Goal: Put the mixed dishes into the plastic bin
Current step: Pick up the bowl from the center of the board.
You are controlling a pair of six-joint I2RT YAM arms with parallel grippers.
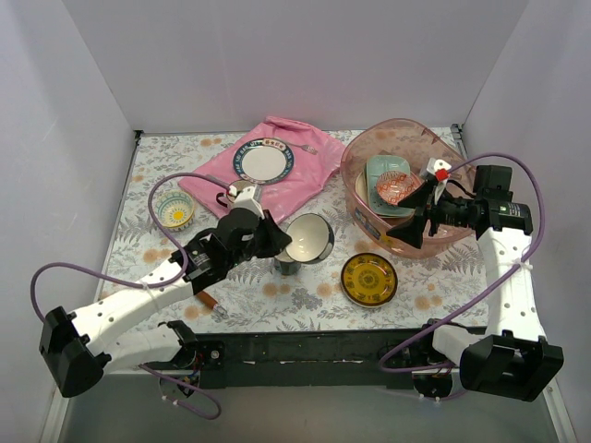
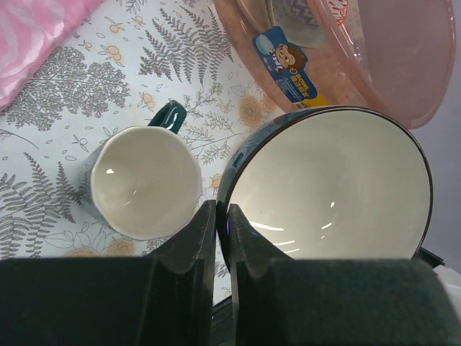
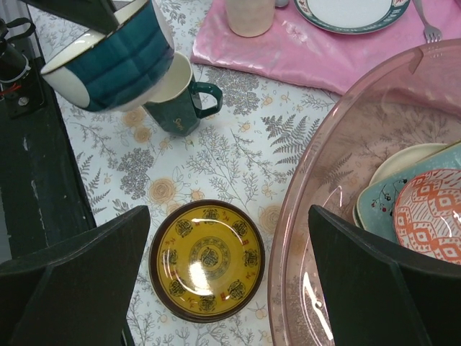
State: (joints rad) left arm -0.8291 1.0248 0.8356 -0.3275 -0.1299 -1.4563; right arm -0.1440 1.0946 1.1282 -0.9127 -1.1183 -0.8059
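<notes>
My left gripper (image 1: 277, 238) is shut on the rim of a bowl (image 1: 309, 238), teal outside and cream inside, and holds it tilted above the dark mug (image 1: 288, 266). In the left wrist view the gripper (image 2: 222, 216) pinches the bowl (image 2: 338, 187) beside the mug (image 2: 144, 180). My right gripper (image 1: 413, 214) is open and empty over the near rim of the pink plastic bin (image 1: 365, 152). The bin holds a pale green tray (image 1: 383, 169) and an orange patterned bowl (image 1: 397, 189). The yellow dark-rimmed plate (image 3: 207, 259) lies below the right gripper (image 3: 229, 216).
A pink cloth (image 1: 305, 175) at the back carries a white plate (image 1: 263, 161) with a dark teal rim, a fork and a cup (image 1: 242, 194). A small yellow bowl (image 1: 174, 210) sits at the left. A wooden-handled spatula (image 1: 211, 300) lies by the left arm.
</notes>
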